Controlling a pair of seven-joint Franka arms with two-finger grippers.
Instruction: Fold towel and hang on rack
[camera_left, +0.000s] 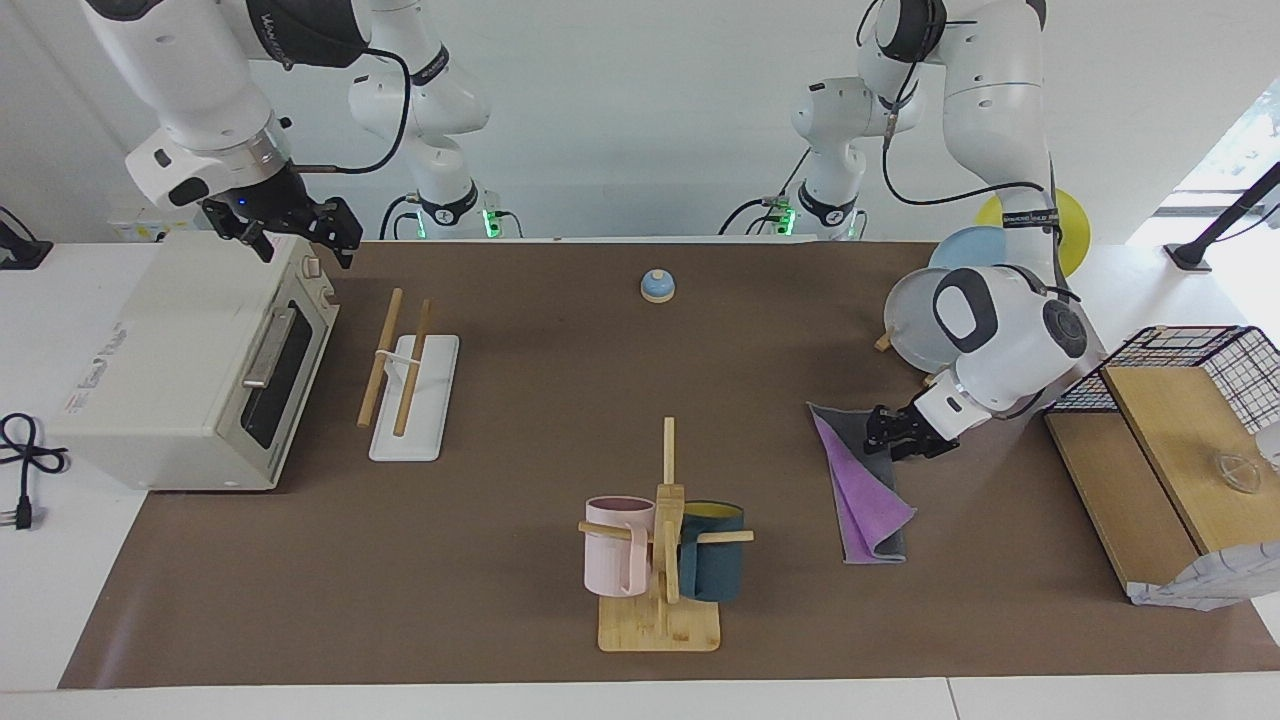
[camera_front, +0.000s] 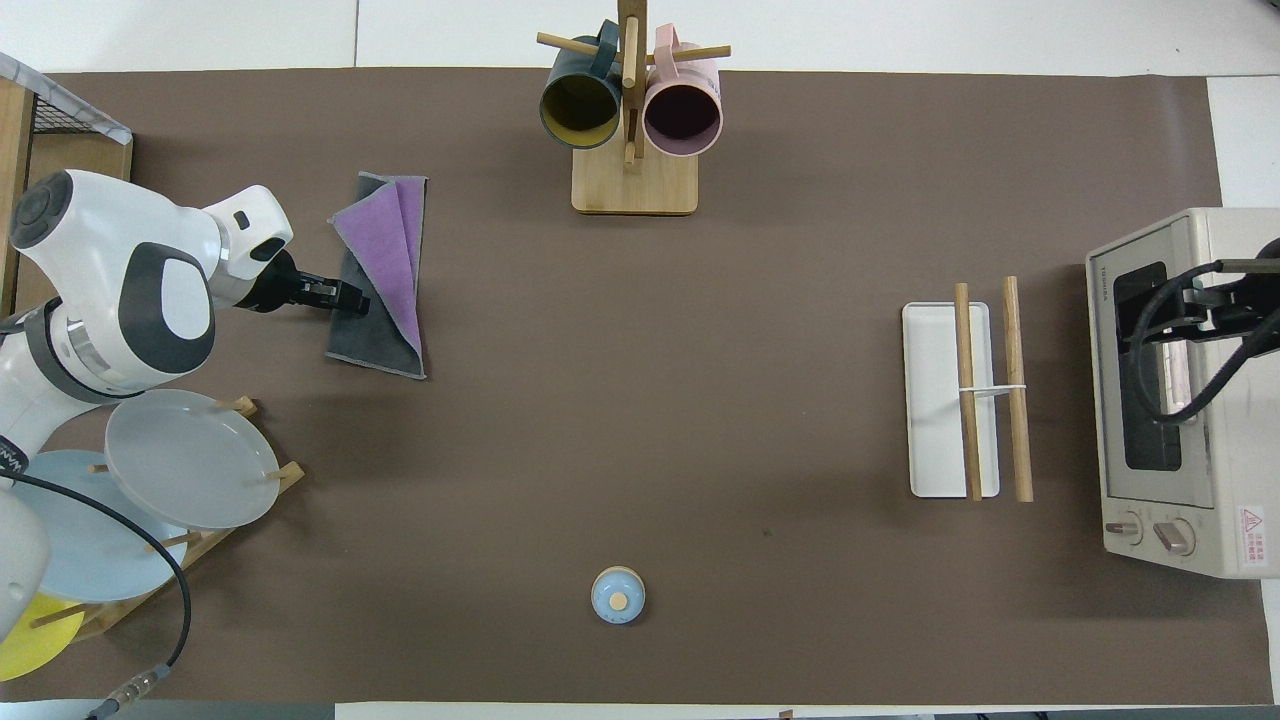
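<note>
The towel (camera_left: 860, 490) lies on the brown mat toward the left arm's end, partly folded, with a purple flap over a dark grey layer; it also shows in the overhead view (camera_front: 390, 250). My left gripper (camera_left: 888, 432) is low at the towel's grey edge on the side toward the left arm's end (camera_front: 345, 298). The rack (camera_left: 435, 385), a white base with two wooden rods, stands toward the right arm's end, beside the oven (camera_front: 935, 400). My right gripper (camera_left: 300, 235) is open and waits above the oven's top (camera_front: 1215, 300).
A toaster oven (camera_left: 190, 360) stands at the right arm's end. A bamboo mug tree (camera_left: 665, 540) with two mugs stands mid-table, farther from the robots. A plate stand with plates (camera_left: 920, 320), a small blue bell (camera_left: 657, 286) and a wire basket (camera_left: 1200, 350) are also here.
</note>
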